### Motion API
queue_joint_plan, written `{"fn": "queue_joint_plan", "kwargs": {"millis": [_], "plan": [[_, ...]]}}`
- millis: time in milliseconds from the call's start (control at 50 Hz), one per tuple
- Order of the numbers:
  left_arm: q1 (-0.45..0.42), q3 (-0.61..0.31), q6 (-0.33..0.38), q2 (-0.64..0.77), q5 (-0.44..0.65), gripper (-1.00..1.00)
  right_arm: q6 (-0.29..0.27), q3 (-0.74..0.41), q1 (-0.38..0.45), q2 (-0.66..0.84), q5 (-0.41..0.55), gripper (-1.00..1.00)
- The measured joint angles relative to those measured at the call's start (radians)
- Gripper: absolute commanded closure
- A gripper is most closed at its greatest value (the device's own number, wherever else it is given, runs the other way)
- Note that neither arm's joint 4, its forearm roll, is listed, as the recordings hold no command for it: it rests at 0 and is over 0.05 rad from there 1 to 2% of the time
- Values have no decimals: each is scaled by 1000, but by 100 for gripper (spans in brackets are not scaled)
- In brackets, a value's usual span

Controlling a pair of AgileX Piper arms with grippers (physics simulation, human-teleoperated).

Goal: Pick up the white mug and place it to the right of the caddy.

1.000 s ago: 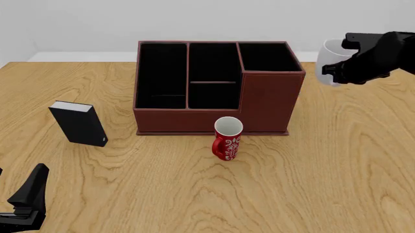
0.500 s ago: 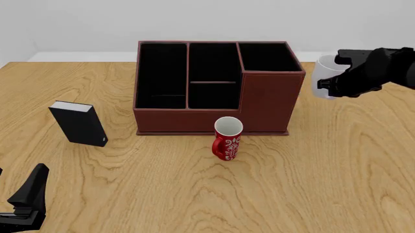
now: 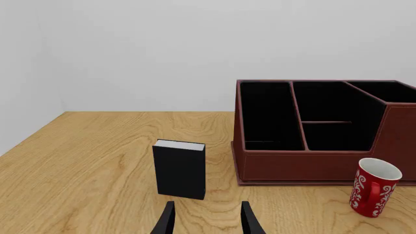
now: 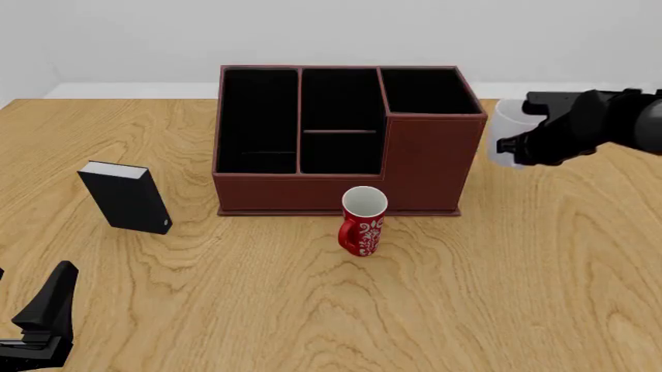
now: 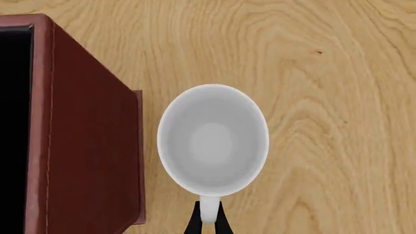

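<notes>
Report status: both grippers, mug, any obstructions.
Right gripper shut on glossy white ceramic mug by its handle, upright beside dark red-brown caddy. Left gripper open, idle. Nothing under mug but bare table.

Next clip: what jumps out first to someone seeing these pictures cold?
The big red-brown caddy dominates the middle of the table. Just off its right end, the right end effector holds the white mug upright by its handle. A red patterned mug stands in front of the caddy, and a black box stands to its left.
</notes>
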Motion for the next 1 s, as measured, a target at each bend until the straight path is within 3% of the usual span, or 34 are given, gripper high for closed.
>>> {"fn": "queue_joint_plan", "kwargs": {"millis": [1000], "plan": [[0, 0, 0, 0, 0, -100, 24, 79, 43, 84, -101, 100]]}}
